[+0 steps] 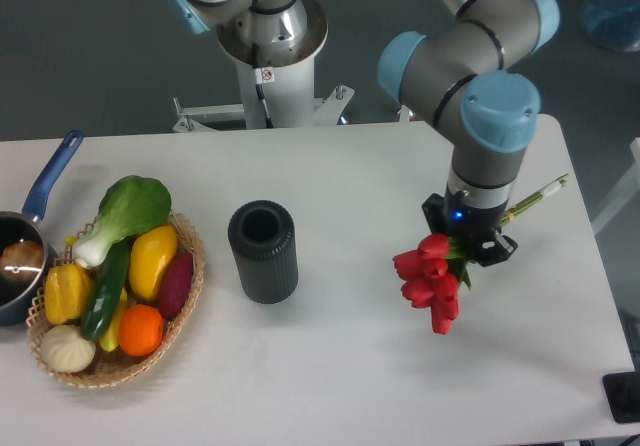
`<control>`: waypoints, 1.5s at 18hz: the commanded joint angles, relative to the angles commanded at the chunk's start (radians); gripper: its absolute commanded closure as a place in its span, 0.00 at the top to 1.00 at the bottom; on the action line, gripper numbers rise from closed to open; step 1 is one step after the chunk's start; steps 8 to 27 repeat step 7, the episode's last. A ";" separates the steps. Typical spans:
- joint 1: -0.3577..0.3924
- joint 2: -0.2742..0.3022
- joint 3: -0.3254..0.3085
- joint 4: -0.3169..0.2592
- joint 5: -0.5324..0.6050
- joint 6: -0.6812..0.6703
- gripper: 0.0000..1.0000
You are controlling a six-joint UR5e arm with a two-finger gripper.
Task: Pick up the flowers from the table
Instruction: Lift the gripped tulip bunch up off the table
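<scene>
The flowers (428, 278), red tulip buds with green leaves and thin pale green stems, are at the right of the white table (350, 386). The stems stick out up and right past the gripper. My gripper (470, 238) points down over the stems just behind the buds and looks closed around them. The fingertips are hidden by the wrist and the leaves. The buds hang toward the lower left, and a faint shadow shows on the table beneath them.
A black ribbed cylinder (263, 250) stands upright mid-table. A wicker basket (190, 276) with a leafy green vegetable, peppers, an orange and other produce sits at the left. A blue-handled pot (20, 266) is at the far left edge. The robot base stands behind the table.
</scene>
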 joint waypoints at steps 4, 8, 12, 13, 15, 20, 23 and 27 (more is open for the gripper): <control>0.000 0.003 0.021 -0.005 0.003 0.002 0.09; -0.002 0.003 0.020 -0.005 0.008 0.003 0.09; -0.002 0.003 0.020 -0.005 0.008 0.003 0.09; -0.002 0.003 0.020 -0.005 0.008 0.003 0.09; -0.002 0.003 0.020 -0.005 0.008 0.003 0.09; -0.002 0.003 0.020 -0.005 0.008 0.003 0.09; -0.002 0.003 0.020 -0.005 0.008 0.003 0.09; -0.002 0.003 0.020 -0.005 0.008 0.003 0.09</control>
